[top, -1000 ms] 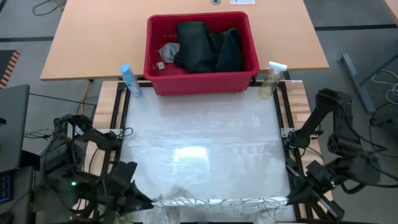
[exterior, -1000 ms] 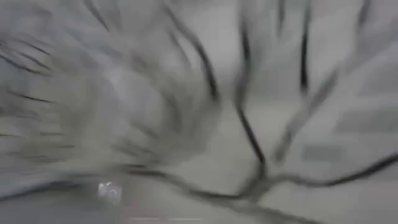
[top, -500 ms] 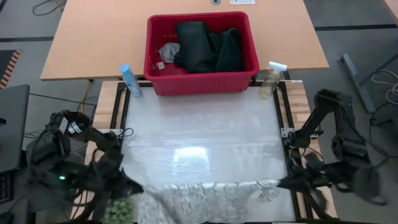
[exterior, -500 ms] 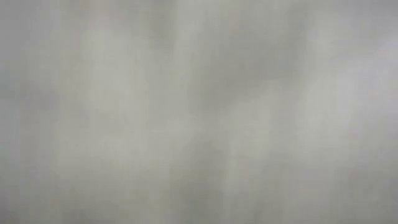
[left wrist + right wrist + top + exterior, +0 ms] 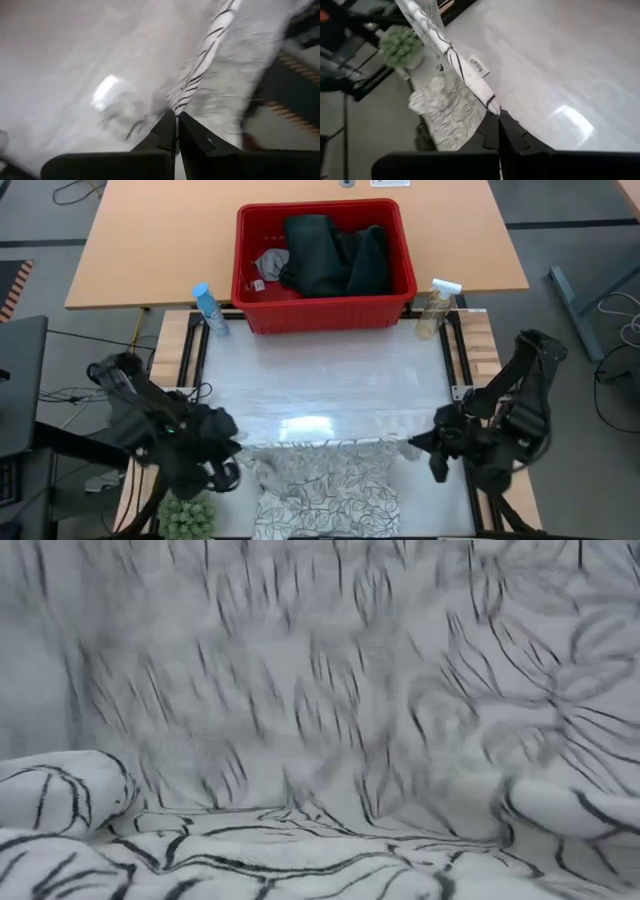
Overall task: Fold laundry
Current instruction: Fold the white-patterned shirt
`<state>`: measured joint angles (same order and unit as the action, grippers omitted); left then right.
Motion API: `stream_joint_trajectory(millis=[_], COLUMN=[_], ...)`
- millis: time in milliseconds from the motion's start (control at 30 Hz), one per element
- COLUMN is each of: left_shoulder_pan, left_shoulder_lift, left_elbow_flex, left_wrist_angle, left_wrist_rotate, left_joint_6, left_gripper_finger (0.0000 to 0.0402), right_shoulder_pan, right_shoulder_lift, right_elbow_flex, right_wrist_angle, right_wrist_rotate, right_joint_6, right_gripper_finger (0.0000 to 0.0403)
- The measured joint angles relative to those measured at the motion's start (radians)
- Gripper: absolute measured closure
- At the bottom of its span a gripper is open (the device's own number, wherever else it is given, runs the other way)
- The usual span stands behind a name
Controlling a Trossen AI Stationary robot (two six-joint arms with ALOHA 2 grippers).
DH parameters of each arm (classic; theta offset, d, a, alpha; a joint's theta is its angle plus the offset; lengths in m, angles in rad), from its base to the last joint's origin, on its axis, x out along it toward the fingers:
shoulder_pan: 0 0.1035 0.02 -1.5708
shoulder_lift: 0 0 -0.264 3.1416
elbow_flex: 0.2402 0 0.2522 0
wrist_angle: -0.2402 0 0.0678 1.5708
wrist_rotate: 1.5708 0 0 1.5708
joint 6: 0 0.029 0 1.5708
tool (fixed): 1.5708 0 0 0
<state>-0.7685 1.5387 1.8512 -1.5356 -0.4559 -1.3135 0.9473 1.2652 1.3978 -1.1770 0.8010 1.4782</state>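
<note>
As both dark arms work at the near edge of the glossy white table (image 5: 330, 380), the left gripper (image 5: 238, 448) and right gripper (image 5: 408, 445) each pinch a corner of the white leaf-printed cloth (image 5: 325, 485), holding it taut. Spreading it flat likely calls for even, level pulling. The cloth's lower part is cut off, and it fills the low view.

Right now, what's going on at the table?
Both arms hold the white leaf-print cloth by one edge over the near part of the table. The left gripper and the right gripper are each shut on a corner. Dark jeans and a small grey cloth sit in the red basket.
</note>
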Motion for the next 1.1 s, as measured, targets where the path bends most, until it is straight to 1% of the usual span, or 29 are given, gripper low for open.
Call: stream_joint_trajectory(millis=[133,233,367,500,600,700,833,1000,1033,1100], left_shoulder_pan=[0.069,0.123,0.217,0.325,0.412,0.508,0.623,0.723,0.741,0.772], left_shoulder_lift=[-0.051,-0.087,-0.149,-0.2,-0.231,-0.257,-0.279,-0.278,-0.278,-0.276], left_elbow_flex=[-0.197,-0.34,-0.487,-0.607,-0.687,-0.761,-0.849,-0.899,-0.905,-0.911], left_wrist_angle=[-0.032,-0.014,-0.007,0.041,0.097,0.184,0.311,0.398,0.42,0.455], left_wrist_rotate=[-0.008,-0.07,-0.157,-0.196,-0.212,-0.212,-0.215,-0.308,-0.305,-0.265], left_joint_6=[0.02,0.043,0.089,0.195,0.314,0.439,0.571,0.648,0.687,0.788], left_gripper_finger=[0.0401,0.0401,0.0401,0.0401,0.0401,0.0401,0.0401,0.0401,0.0401,0.0395], right_shoulder_pan=[-0.107,-0.198,-0.338,-0.482,-0.591,-0.69,-0.794,-0.914,-0.935,-0.971], right_shoulder_lift=[0.0,0.0,0.0,0.0,0.0,0.0,0.0,0.0,0.0,0.0], right_elbow_flex=[-0.021,-0.052,-0.089,-0.13,-0.16,-0.202,-0.279,-0.375,-0.393,-0.423], right_wrist_angle=[0.001,-0.006,-0.049,-0.059,-0.05,-0.018,0.094,0.242,0.265,0.307], right_wrist_rotate=[0.001,0.002,0.0,-0.012,-0.03,-0.089,-0.115,-0.133,-0.146,-0.172], right_joint_6=[-0.046,-0.098,-0.118,-0.179,-0.214,-0.285,-0.377,-0.447,-0.467,-0.509], right_gripper_finger=[0.0388,0.0388,0.0388,0.0388,0.0388,0.0388,0.0385,0.0374,0.0372,0.0364])
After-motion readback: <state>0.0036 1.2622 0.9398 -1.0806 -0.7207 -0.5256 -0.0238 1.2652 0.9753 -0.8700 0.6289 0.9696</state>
